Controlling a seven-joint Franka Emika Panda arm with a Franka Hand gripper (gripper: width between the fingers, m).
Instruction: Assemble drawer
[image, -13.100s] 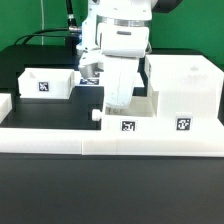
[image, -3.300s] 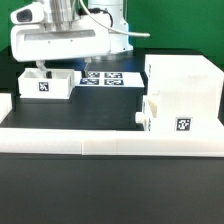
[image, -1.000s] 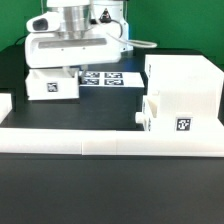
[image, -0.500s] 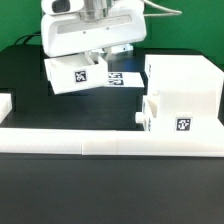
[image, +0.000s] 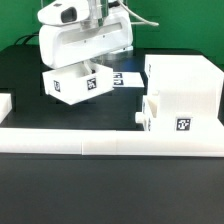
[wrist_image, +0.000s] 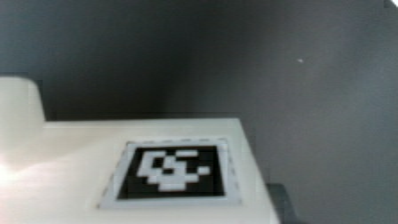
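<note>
My gripper (image: 80, 68) is shut on a small white drawer tray (image: 74, 85) and holds it tilted above the black table, to the exterior view's left of the tall white box housing (image: 185, 75). One dark fingertip shows below the hand, reaching down into the tray. A second tray (image: 165, 116) sits in the housing's lower slot, with its knob (image: 140, 117) pointing to the exterior view's left. In the wrist view the held tray's white wall (wrist_image: 71, 160) and its black-and-white tag (wrist_image: 173, 170) fill the near part, with dark table beyond.
The long low white border bar (image: 110, 141) runs along the front, with a short white piece (image: 5, 103) at the exterior view's left. The marker board (image: 126, 78) lies flat on the table behind the held tray, beside the housing.
The tray has come up off the table at the exterior view's left, moved right toward the housing in my gripper, and now hangs tilted.
</note>
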